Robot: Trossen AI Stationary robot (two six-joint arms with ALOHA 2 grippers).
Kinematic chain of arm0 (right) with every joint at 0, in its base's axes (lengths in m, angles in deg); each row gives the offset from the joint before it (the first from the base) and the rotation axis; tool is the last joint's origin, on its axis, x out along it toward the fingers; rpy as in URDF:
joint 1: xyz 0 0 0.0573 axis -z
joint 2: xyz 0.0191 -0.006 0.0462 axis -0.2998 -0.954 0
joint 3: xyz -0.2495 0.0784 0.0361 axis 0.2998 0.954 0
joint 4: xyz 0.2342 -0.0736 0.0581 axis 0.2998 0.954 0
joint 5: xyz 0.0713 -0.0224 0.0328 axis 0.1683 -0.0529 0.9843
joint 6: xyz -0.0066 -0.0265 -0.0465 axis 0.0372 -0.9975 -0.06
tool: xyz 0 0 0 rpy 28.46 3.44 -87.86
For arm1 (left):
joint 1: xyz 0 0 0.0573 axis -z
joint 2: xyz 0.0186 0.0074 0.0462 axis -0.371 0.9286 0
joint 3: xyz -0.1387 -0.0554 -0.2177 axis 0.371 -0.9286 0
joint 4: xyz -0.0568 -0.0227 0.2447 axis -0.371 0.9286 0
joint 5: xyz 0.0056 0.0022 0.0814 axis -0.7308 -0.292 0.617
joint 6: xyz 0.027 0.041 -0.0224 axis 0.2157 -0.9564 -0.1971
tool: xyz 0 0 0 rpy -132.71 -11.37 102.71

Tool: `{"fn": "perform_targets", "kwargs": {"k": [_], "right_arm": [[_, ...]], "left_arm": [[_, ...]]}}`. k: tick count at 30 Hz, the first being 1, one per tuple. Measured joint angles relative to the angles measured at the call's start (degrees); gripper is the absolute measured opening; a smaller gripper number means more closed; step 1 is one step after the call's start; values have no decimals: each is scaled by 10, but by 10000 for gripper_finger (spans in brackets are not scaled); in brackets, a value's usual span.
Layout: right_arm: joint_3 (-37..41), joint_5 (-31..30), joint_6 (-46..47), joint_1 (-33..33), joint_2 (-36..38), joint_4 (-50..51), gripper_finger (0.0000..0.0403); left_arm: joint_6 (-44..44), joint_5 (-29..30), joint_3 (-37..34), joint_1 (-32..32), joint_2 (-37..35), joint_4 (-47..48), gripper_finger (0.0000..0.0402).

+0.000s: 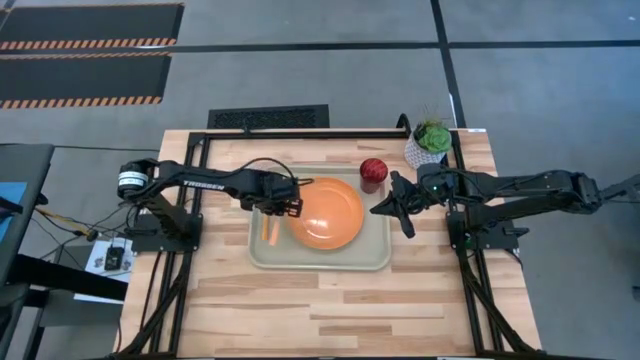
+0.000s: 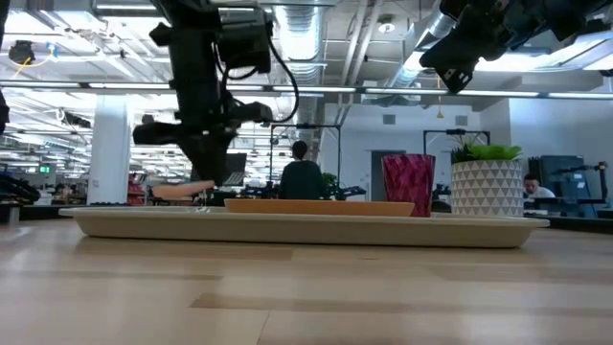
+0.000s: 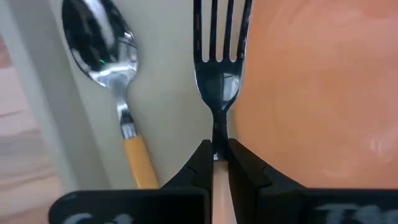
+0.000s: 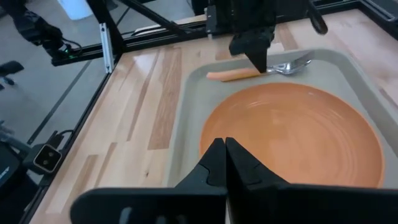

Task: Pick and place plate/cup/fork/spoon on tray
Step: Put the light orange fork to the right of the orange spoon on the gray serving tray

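Observation:
The orange plate [image 1: 327, 212] lies on the beige tray [image 1: 262, 255]. The spoon [image 3: 112, 68] lies on the tray floor left of the plate. My left gripper [image 1: 292, 207] stands over the tray between spoon and plate, shut on the fork [image 3: 217, 56]. The red cup [image 1: 373, 172] stands in the tray's far right corner. My right gripper [image 1: 400, 205] is shut and empty, raised above the tray's right rim. My left gripper pinches the fork between its two fingers at the neck [image 3: 217, 140], where the metal meets the orange handle. The fingers come from above, pointing down, and lie across the fork. The fork sits about level, low over the tray, its handle [image 2: 177, 190] sticking out sideways.
A white pot with a green plant [image 1: 430, 145] stands on the table's far right, close to the cup. Bare wood lies on the near half of the table [image 1: 330, 310]. People sit in the room behind the table [image 2: 302, 177].

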Motion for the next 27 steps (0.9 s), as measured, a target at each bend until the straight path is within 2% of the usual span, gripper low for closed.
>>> {"fn": "perform_targets", "kwargs": {"k": [12,18,23,27], "right_arm": [[0,-27,8,0,0,-7,6],[0,-29,12,1,-1,-22,6],[0,-29,12,1,-1,-35,6],[0,-29,12,1,-1,-35,6]], "left_arm": [[-5,9,-7,-60,9,-10,7],[-5,9,-9,-63,9,-25,7],[12,7,-47,-63,9,-67,7],[11,7,-51,-62,9,-70,7]]}}
